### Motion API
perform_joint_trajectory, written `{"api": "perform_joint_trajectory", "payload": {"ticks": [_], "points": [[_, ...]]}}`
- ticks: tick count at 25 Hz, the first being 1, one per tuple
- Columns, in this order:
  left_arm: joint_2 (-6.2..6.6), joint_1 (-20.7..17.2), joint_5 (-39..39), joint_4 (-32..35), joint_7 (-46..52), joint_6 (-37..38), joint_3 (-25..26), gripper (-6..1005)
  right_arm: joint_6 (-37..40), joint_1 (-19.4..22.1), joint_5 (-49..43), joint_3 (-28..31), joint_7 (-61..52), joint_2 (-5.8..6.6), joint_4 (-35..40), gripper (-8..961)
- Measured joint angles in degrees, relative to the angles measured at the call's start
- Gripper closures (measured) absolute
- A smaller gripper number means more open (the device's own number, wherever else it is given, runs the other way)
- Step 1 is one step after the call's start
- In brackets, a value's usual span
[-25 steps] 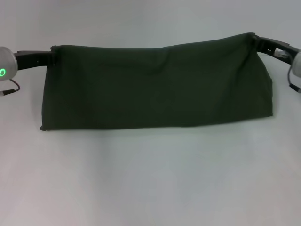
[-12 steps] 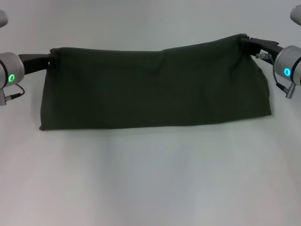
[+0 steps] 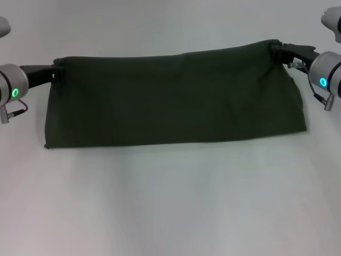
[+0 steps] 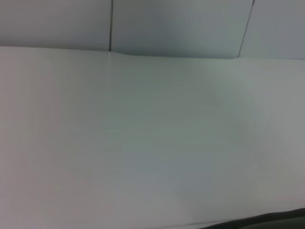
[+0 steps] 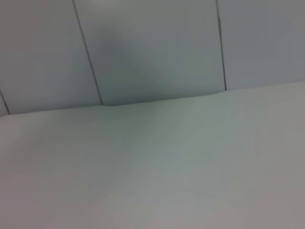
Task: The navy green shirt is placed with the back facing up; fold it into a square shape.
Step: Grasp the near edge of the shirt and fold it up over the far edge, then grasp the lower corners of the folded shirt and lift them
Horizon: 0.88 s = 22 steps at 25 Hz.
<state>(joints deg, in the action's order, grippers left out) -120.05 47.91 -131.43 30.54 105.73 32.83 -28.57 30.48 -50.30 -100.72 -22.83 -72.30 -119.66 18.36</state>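
The navy green shirt point(image 3: 176, 98) spreads as a wide dark olive band across the white table point(image 3: 170, 202) in the head view. Its upper edge is stretched taut between my two grippers, and its lower fold rests on the table. At the shirt's upper left corner my left gripper point(image 3: 56, 72) is shut on the cloth. The right gripper point(image 3: 276, 49) is shut on the upper right corner, which sits a little higher. Cloth hides only the fingertips. The left wrist view catches only a dark sliver of the shirt point(image 4: 286, 220).
Bare white tabletop lies in front of the shirt and behind it. The wrist views show the table's far edge point(image 4: 171, 55) and a grey panelled wall point(image 5: 152, 47) beyond it.
Both wrists have shifted while holding the corners, and the right corner has come slightly inward. The shirt's upper edge is now straighter, without the dip near its middle. The lower fold has hardly moved.
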Motion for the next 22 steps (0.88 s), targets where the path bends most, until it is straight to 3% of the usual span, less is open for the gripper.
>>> {"api": "perform_joint_trajectory", "payload": {"ticks": [9, 15, 18, 22], "points": [[-0.28, 0.11, 2.88, -1.14, 0.16, -3.91, 0.01, 912, -2.26, -0.61, 3.53, -0.79, 0.81, 0.23, 0.1, 890], [-0.28, 0.29, 3.01, -2.15, 0.36, -6.21, 0.01, 875, -6.17, -1.27, 4.41, -1.66, 1.0, 0.67, 0.01, 756], [-0.21, 0.26, 3.27, -2.11, 0.36, -7.13, 0.18, 856, -6.6, -1.35, 4.4, -1.77, 1.01, 0.63, 0.0, 620], [1.08, -0.55, 5.29, -1.48, 0.39, -5.47, 0.35, 627, -6.55, -0.73, 4.42, -1.61, 0.97, 0.61, 0.02, 477]]}}
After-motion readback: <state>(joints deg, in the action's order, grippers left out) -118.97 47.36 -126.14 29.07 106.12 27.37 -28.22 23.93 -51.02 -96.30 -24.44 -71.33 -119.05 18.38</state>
